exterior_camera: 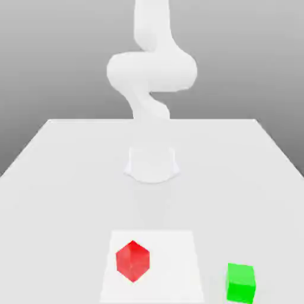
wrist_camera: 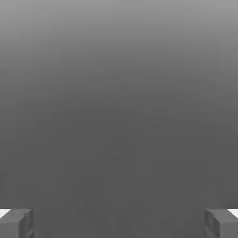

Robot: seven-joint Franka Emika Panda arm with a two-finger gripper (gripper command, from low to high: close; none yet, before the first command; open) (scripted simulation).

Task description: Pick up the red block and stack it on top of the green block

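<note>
Two blocks are waiting low on the counter (exterior_camera: 59, 178) while the pincer (wrist_camera: 119, 223) is hanging released, gripping nothing.

The red block (exterior_camera: 133, 260) is sitting at the lower centre of the exterior view, turned corner-on, with the green block (exterior_camera: 241, 282) near it at the lower right, apart from it. The fingertips (wrist_camera: 16, 223) are showing spread wide at the hand view's lower corners, facing blank grey, so the arm (exterior_camera: 151, 68) is probably aiming away from both blocks. The risks I am judging: fingers meeting the red block's corners instead of flat faces and twisting it, or a descent nudging the green block.
</note>
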